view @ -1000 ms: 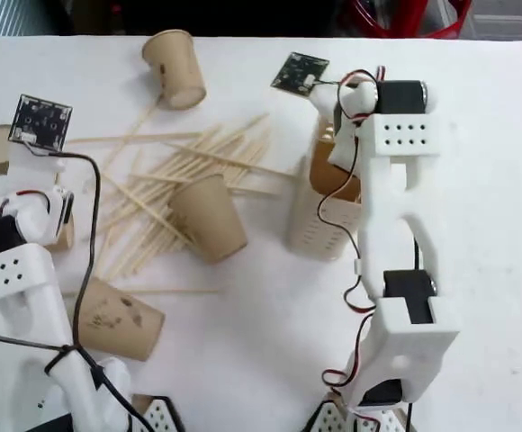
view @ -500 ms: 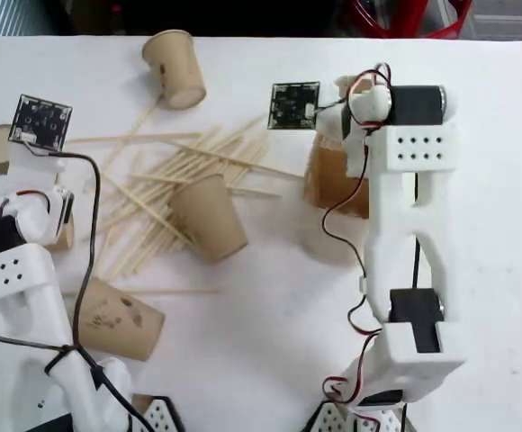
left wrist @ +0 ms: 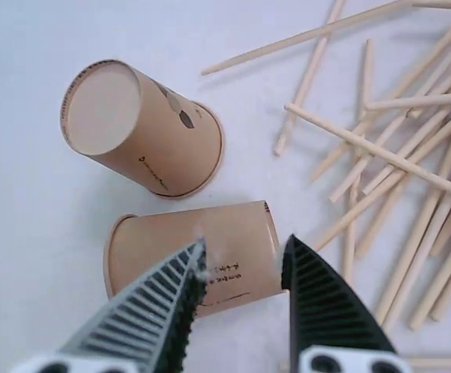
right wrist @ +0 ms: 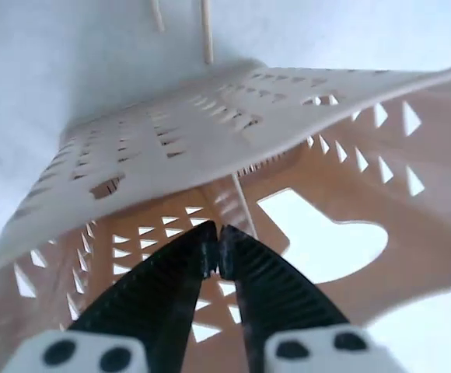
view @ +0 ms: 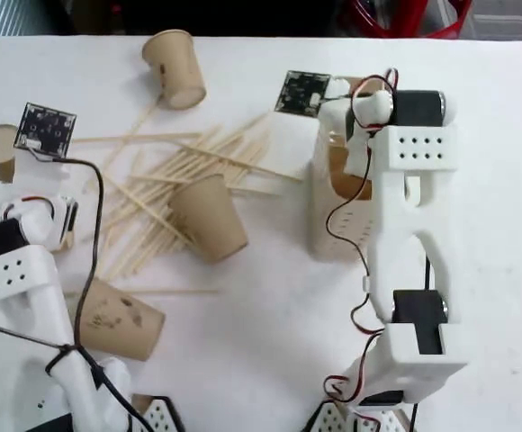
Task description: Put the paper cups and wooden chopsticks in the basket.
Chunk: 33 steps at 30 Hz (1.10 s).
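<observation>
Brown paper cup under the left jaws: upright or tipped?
Tipped: the brown paper cup lies on its side on the white table, side wall up, below the left gripper, jaws open.

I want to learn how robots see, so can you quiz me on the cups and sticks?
1. True or false: the left gripper is open above a lying paper cup.
2. Where do the chopsticks lie? A on the table; B inside a cup; C on an arm.
3. Fill in: the right gripper is inside the ____.
Key: 1 true; 2 A; 3 basket.
</observation>
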Each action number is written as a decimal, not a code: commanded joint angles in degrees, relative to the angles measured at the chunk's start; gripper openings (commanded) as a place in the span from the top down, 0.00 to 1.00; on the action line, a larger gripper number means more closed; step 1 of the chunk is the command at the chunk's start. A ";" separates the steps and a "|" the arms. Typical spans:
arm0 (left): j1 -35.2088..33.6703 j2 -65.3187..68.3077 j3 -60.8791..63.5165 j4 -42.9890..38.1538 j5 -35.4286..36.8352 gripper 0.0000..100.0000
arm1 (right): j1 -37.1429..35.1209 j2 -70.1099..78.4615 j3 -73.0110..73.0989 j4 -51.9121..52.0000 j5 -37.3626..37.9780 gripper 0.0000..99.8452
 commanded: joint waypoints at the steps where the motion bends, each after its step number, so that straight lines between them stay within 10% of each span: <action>1: 0.48 -2.15 -0.53 -1.05 -0.18 0.83 | 0.92 -2.95 0.18 -2.15 -0.88 0.97; 18: 0.48 -1.80 -0.44 -1.05 -0.09 0.83 | 0.48 4.09 0.53 1.80 -1.49 0.98; 33: 0.48 -2.24 -0.88 0.35 0.00 0.83 | -6.11 -6.81 0.35 5.32 -17.23 0.98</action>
